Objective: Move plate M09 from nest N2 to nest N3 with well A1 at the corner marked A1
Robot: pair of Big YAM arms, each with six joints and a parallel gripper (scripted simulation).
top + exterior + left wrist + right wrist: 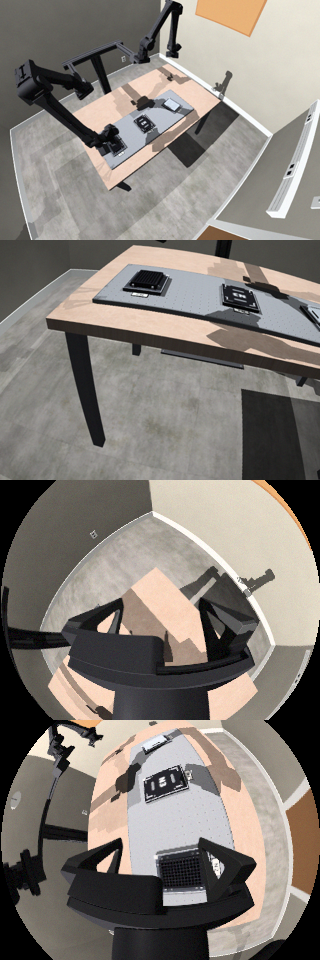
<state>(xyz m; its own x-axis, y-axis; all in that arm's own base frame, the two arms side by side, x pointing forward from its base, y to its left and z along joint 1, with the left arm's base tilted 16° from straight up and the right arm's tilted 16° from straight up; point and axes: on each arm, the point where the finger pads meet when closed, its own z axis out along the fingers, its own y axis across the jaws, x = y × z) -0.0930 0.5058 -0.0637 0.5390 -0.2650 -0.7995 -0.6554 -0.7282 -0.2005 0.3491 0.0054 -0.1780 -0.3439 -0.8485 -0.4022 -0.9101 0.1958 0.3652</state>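
A black many-well plate (117,146) (147,277) (180,873) sits on one end nest. A pale plate (171,104) (315,313) (156,744) sits on the other end nest. Signs are too blurred to read surely. The empty black landing nest N3 (144,123) (238,298) (163,782) lies between them, with corner locators. Plate names and A1 marks are not readable. My right gripper (160,841) is open and empty, above the black plate's end. My left gripper (172,55) (161,601) is open and empty, high beyond the pale plate's end.
All three nests stand on a grey perforated deck (133,139) (191,291) (145,827) on the wooden table (96,107) (155,320). Small signs lie beside the nests. Both arms hang from a dark frame (93,52) behind the table.
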